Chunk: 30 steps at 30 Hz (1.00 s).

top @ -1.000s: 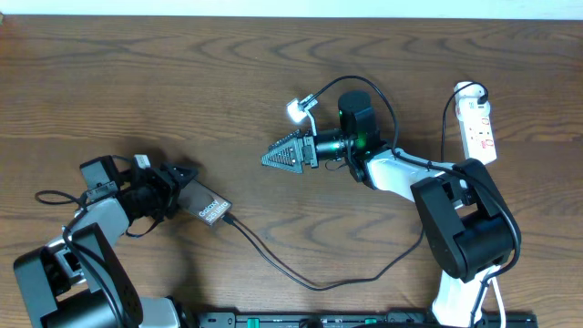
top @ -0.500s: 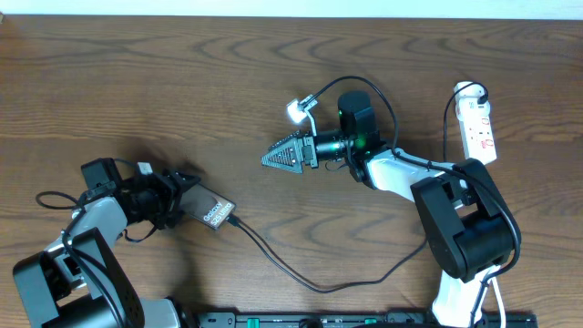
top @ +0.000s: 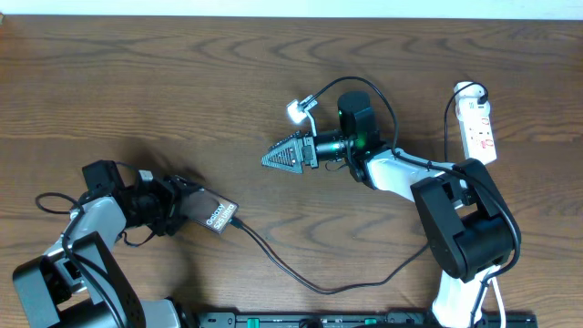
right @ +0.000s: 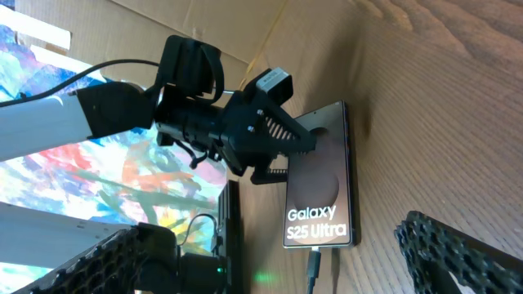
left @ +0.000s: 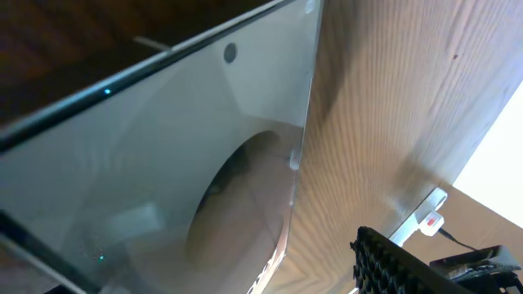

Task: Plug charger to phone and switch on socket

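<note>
Worrying me most is the small black plug (top: pixel 235 221) on the long thin black charger cable (top: pixel 310 282). It looks seated in the flat brown-grey phone with white Galaxy lettering (top: pixel 211 213), at the end facing away from my left gripper (top: pixel 185 202), but I judge that seat to be shallow. The left gripper sits right at the phone's opposite end, fingers to either side of it. I cannot tell whether they are pinching the slab or merely bracketing it. If they drag or tip the phone, the cable could go taut and the plug could pop out.

My right gripper (top: pixel 270 157) hangs above the brown wooden table (top: pixel 137 82) with its fingers spread wide and nothing between them. The phone lies ahead of its fingertips and off to one side, well apart. The narrow white power strip with red switches (top: pixel 479 123) is what it needs next, and that lies well behind it, far from the arm's base (top: pixel 465 232). Turning round to reach it, the arm could catch the cable's slack loop, which runs near that base. The strip also looks light, so a skewed press could shove it instead of tipping a switch.
</note>
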Available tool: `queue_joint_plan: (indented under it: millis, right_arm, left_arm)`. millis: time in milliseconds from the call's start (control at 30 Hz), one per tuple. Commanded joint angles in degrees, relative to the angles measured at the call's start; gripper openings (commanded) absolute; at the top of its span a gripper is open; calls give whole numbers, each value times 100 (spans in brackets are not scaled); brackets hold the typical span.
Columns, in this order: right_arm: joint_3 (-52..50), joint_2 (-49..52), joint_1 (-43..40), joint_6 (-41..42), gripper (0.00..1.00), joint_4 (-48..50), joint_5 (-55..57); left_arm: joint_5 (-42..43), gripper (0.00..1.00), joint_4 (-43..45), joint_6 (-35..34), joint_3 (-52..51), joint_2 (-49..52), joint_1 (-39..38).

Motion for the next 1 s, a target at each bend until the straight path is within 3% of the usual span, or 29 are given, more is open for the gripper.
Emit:
queue_joint_plan:
  millis: [0, 133, 967]
  right_arm:
    - [83, -42, 24, -116, 99, -4, 7]
    - [81, -42, 24, -116, 99, -7, 9]
    - [81, -42, 24, -332, 99, -223, 173]
  left_arm:
    - [-2052, 73, -273, 109, -459, 437, 9]
    - [-2603, 73, -551, 107, -461, 437, 9]
    - [-3182, 74, -1198, -24, -459, 308, 9]
